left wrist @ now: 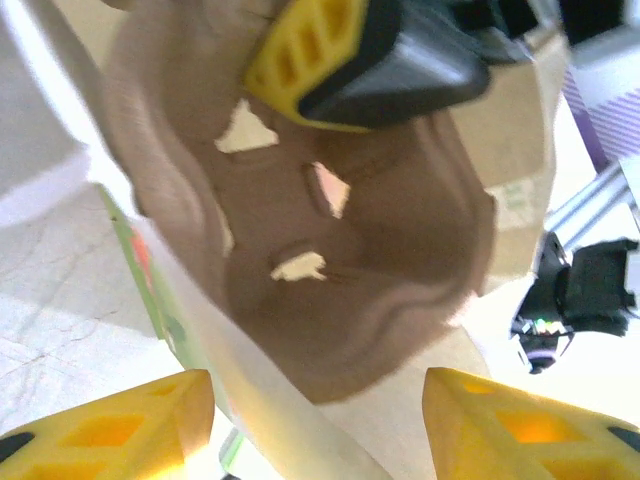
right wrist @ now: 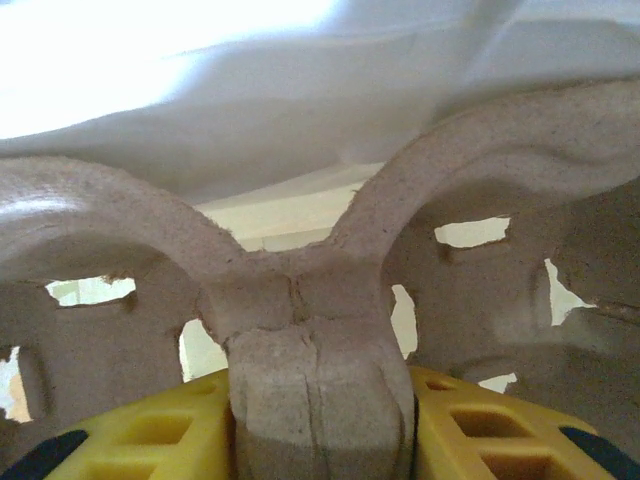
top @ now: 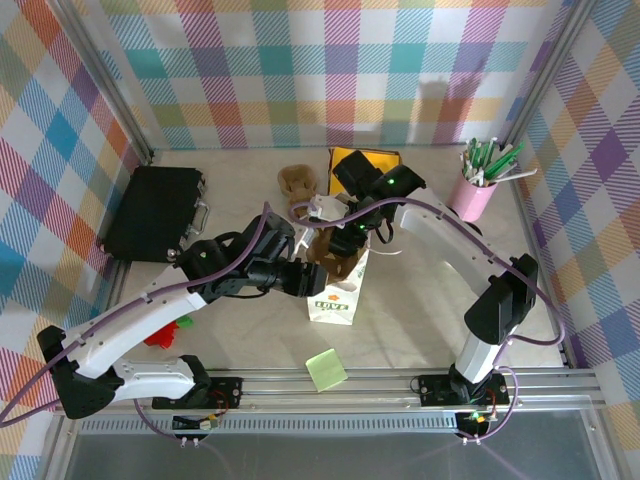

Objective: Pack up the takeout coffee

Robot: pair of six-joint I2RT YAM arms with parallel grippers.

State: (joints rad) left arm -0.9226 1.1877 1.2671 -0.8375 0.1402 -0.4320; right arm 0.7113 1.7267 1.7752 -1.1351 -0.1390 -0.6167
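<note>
The takeout coffee cup and its black lid are out of view. My right gripper [top: 345, 232] [right wrist: 318, 430] is shut on the centre post of the brown pulp cup carrier [top: 330, 250] [right wrist: 300, 300]. It holds the carrier in the mouth of a white paper bag [top: 335, 300] [right wrist: 300, 110] with a green logo. My left gripper [top: 300, 278] [left wrist: 318, 430] is open at the bag's left side. The bag's white edge [left wrist: 250, 400] runs between its yellow fingers, and the carrier [left wrist: 380, 260] hangs just beyond them. One right gripper finger [left wrist: 330, 50] shows above the carrier.
A black case [top: 155, 212] lies at the back left. A pink cup of pens [top: 477, 190] stands at the back right. A small brown object [top: 296, 180] and a yellow item [top: 365, 158] lie behind the bag. A green note pad [top: 326, 369] and a red item [top: 165, 332] sit near the front.
</note>
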